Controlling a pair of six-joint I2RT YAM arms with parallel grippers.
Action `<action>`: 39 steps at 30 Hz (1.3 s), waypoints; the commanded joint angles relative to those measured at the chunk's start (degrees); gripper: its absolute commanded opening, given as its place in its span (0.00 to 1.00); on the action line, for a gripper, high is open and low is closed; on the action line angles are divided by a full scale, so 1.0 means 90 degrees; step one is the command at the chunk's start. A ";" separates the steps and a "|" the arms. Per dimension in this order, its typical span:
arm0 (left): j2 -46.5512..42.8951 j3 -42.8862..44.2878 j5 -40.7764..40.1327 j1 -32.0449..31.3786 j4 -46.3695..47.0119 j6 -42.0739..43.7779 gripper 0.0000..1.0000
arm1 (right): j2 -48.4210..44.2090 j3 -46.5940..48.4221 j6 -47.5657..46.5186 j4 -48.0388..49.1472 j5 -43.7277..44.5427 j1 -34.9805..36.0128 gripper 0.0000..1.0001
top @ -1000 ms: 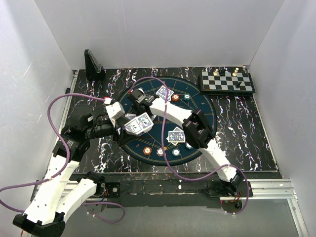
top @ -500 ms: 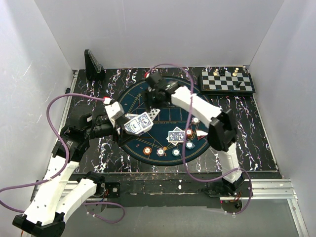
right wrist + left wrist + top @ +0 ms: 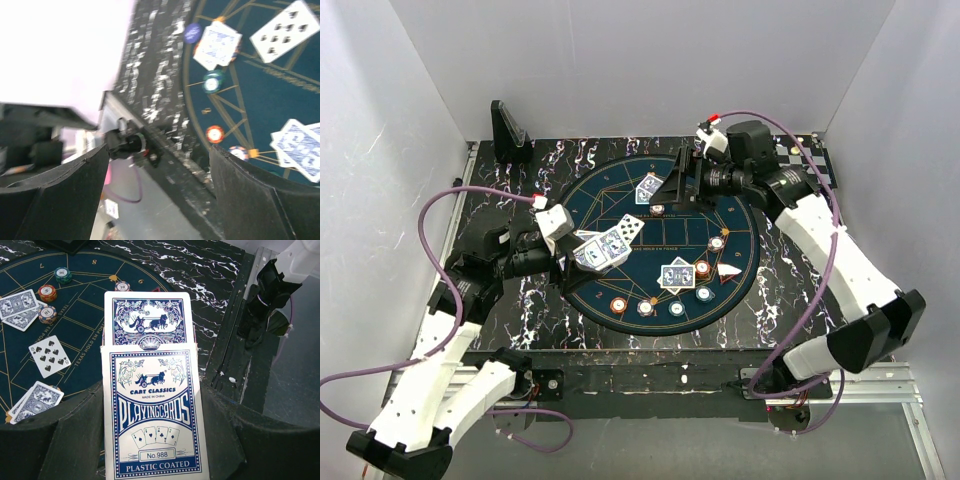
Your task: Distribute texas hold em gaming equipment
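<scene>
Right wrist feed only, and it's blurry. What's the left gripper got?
Observer: The left gripper is shut on a card box, with a stack of cards poking out of its top.
Operator: The face-up card on the mat, what rank?
Observer: The face-up card is a black eight.
Operator: Where's my gripper sitting?
Observer: The right gripper is open over the far part of the mat, beside two face-down cards.
</scene>
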 commanded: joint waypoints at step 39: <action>0.0169 0.0367 0.0126 0.0030 0.0277 -0.0066 0.00 | 0.0193 -0.1036 0.1243 0.1693 -0.2248 0.1121 0.42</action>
